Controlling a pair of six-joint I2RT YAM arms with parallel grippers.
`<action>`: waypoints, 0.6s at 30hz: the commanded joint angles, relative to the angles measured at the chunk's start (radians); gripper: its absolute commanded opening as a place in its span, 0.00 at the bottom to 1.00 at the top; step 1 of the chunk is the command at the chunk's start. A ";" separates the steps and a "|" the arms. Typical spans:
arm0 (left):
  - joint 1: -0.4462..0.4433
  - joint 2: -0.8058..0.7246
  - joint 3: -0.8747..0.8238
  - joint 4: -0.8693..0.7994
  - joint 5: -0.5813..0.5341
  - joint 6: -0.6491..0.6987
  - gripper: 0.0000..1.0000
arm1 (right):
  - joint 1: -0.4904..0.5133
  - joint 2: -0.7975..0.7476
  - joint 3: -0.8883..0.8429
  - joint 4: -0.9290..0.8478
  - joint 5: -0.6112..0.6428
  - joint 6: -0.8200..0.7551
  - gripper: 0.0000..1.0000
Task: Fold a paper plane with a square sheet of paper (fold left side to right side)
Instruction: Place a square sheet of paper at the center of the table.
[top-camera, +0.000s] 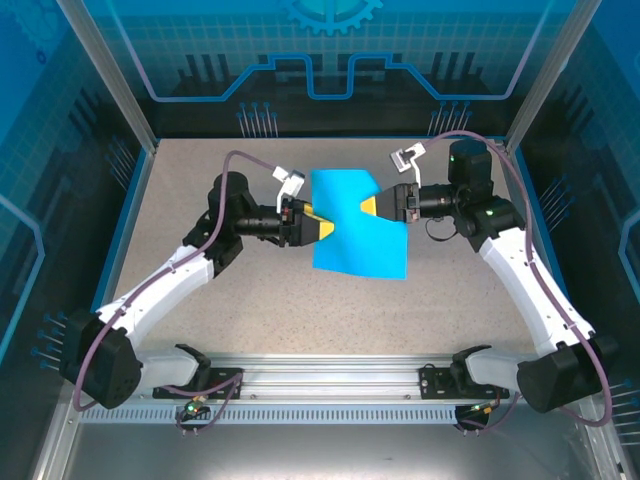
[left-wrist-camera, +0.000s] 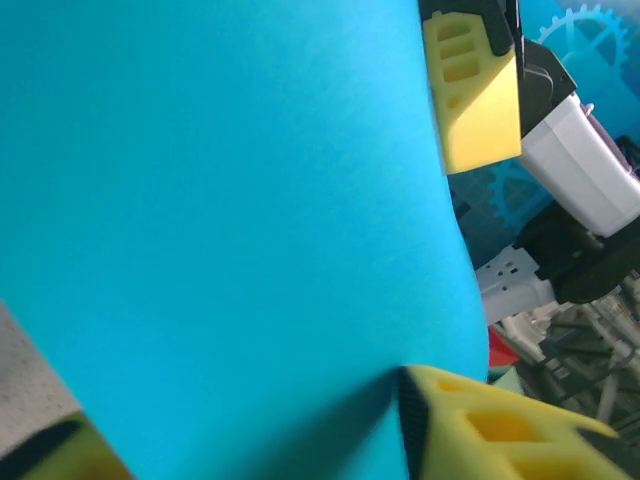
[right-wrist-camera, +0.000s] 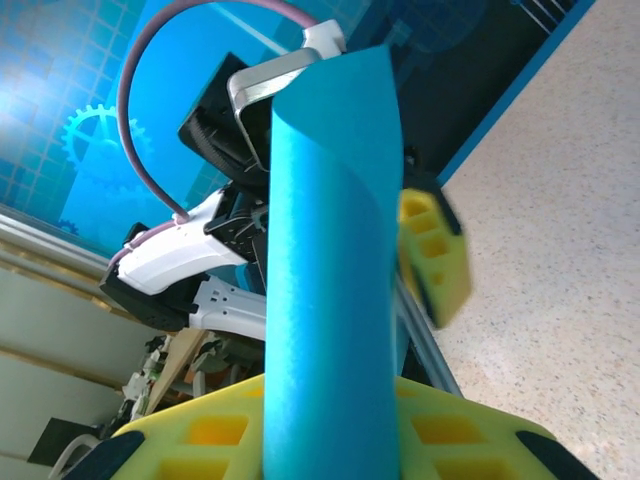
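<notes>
The square sheet of paper (top-camera: 358, 222), teal-blue, hangs above the table between both arms, bowed into a curve (right-wrist-camera: 330, 250). My right gripper (top-camera: 366, 206) is shut on its right edge, yellow fingers (right-wrist-camera: 200, 435) pressed to either side of it. At the paper's left edge is my left gripper (top-camera: 325, 228); one yellow finger (left-wrist-camera: 480, 430) touches the sheet (left-wrist-camera: 220, 200) and the other finger (left-wrist-camera: 60, 455) sits at its far edge. This finger (right-wrist-camera: 435, 260) looks blurred in the right wrist view. Whether the left grip has closed is unclear. The paper plane is out of view.
A speckled beige tabletop (top-camera: 250, 300) lies under the paper, bounded by a dark blue border strip (top-camera: 130, 220) and blue enclosure walls. A metal rail (top-camera: 330, 375) with the arm bases runs along the near edge.
</notes>
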 joint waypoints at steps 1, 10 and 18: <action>0.000 -0.036 -0.018 0.007 -0.023 0.026 0.34 | -0.053 -0.021 0.005 -0.100 0.010 -0.068 0.26; -0.001 -0.034 -0.067 0.002 -0.069 0.003 0.02 | -0.093 -0.014 -0.030 -0.184 0.010 -0.153 0.29; 0.000 -0.023 -0.096 -0.127 -0.176 0.018 0.00 | -0.110 0.014 -0.004 -0.387 0.236 -0.311 0.70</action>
